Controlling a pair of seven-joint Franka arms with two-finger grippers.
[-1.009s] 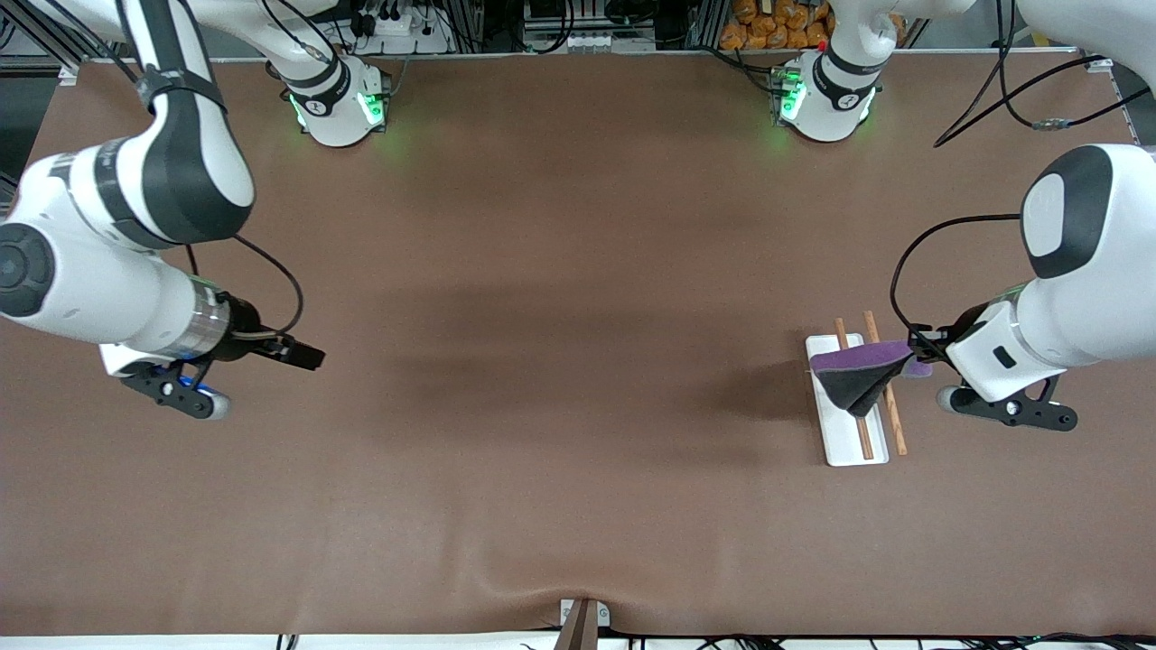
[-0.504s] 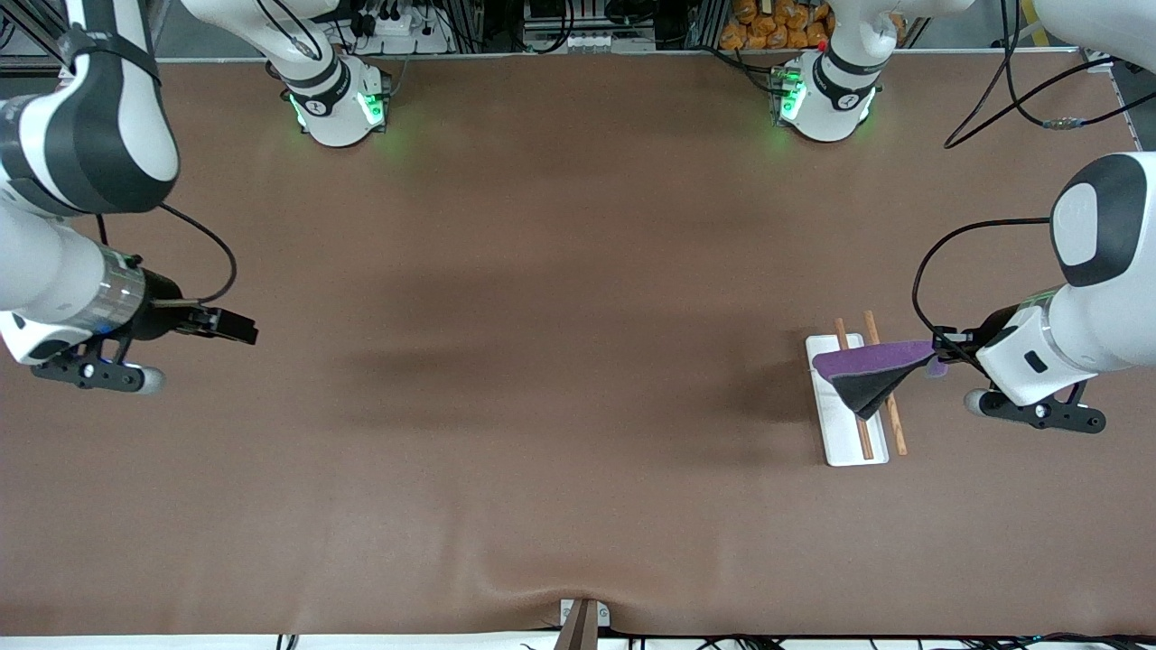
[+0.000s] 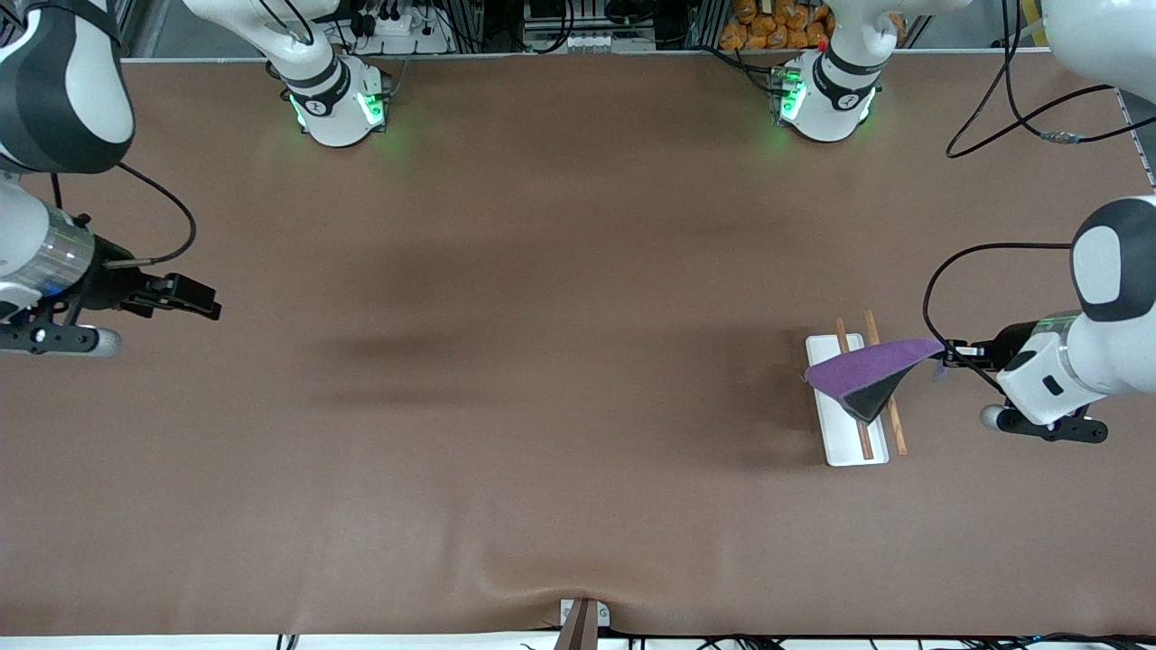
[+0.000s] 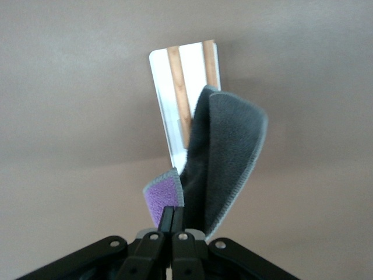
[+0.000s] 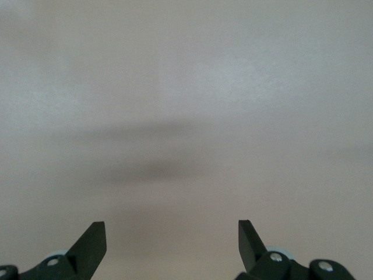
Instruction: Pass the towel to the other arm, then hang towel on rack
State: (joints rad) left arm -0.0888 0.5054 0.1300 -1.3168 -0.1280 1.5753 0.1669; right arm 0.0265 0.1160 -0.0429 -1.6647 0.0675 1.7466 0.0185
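Observation:
The towel (image 3: 865, 368) lies draped across the two brown rods of the rack (image 3: 849, 447), purple face up with a dark grey fold hanging down. One corner stretches out to my left gripper (image 3: 946, 352), which is shut on it just off the rack, toward the left arm's end of the table. In the left wrist view the closed left gripper (image 4: 172, 213) pinches the purple corner, the towel (image 4: 224, 149) hangs in front, and the rack (image 4: 166, 87) lies past it. My right gripper (image 3: 208, 307) hangs open over bare table at the right arm's end; the right gripper (image 5: 172, 233) holds nothing.
Both arm bases with green lights (image 3: 339, 108) (image 3: 817, 99) stand along the table edge farthest from the front camera. Loose black cables (image 3: 1002, 117) hang near the left arm. A small clamp (image 3: 582, 618) sits at the nearest table edge.
The left arm has drawn back toward its end of the table, pulling the towel flatter across the rods. The right arm has withdrawn toward its own end, still open.

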